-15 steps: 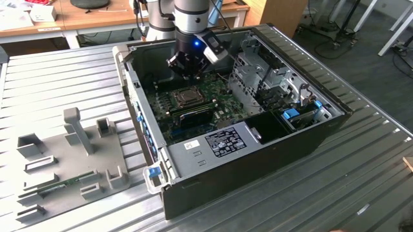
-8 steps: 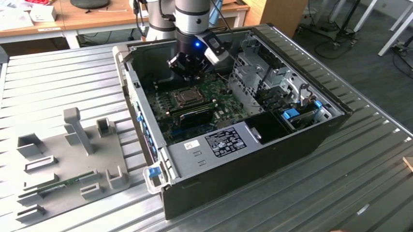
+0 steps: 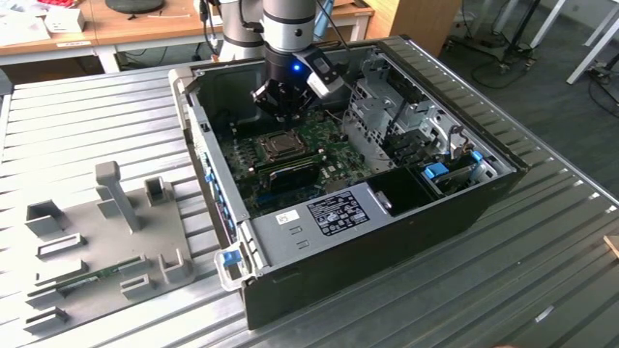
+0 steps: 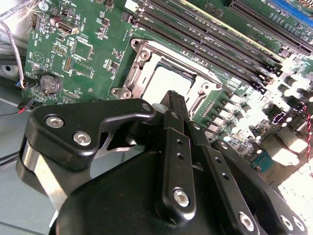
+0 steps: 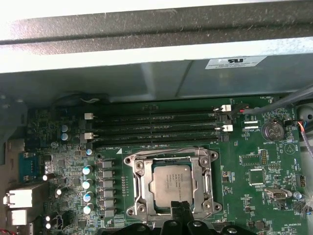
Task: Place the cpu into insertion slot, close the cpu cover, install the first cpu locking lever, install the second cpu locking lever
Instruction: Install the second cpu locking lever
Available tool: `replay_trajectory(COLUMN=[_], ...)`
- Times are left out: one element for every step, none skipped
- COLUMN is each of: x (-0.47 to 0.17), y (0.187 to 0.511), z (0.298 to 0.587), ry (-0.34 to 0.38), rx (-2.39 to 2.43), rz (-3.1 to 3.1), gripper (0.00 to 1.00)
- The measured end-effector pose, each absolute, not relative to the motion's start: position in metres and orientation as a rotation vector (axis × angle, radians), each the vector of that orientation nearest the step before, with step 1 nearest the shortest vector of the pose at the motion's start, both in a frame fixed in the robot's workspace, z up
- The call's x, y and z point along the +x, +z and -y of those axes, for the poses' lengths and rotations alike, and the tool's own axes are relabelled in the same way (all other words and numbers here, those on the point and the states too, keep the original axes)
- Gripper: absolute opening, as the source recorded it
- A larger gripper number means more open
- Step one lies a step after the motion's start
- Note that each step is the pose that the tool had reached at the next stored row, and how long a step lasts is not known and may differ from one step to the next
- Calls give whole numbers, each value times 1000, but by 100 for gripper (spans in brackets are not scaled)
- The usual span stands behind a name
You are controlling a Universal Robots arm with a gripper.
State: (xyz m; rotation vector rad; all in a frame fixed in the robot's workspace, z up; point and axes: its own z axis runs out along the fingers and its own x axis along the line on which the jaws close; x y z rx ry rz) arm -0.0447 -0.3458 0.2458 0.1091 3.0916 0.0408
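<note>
Hovering just above the square, dull-silver cpu [image 5: 170, 184] lying in its slot [image 5: 146, 182] under the thin metal cover [image 5: 134, 182], the black tool [image 4: 173, 105] is showing fingers pressed together, empty.

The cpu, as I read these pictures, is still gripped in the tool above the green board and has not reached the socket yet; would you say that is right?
Not quite. The cpu already lies in the insertion slot on the green board, inside the silvery cpu cover, as the first wrist view shows. The tool does hang above the board, just over the socket.
</note>
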Motion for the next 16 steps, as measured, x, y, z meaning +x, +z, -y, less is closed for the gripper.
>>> replay_trajectory(x=[-45, -45, -45, -45, -45, -45, -45, -45, -45, -45, -45, -45, -45, -45, -45, -45], y=[246, 246, 246, 246, 246, 247, 247, 248, 249, 250, 250, 250, 250, 250, 250, 250], z=[346, 346, 346, 346, 346, 346, 346, 346, 346, 346, 346, 346, 346, 346, 347, 348], ry=[41, 41, 41, 41, 41, 40, 40, 41, 41, 41, 41, 41, 41, 41, 41, 41], rx=[109, 109, 109, 109, 109, 109, 109, 109, 109, 109, 109, 109, 109, 109, 109, 109], rz=[-3092, -3092, -3092, -3092, -3092, -3092, -3092, -3092, -3092, -3092, -3091, -3092, -3091, -3092, -3092, -3092], gripper=[10, 10, 10, 10, 10, 10, 10, 10, 10, 10, 10, 10, 10, 10, 10, 10])
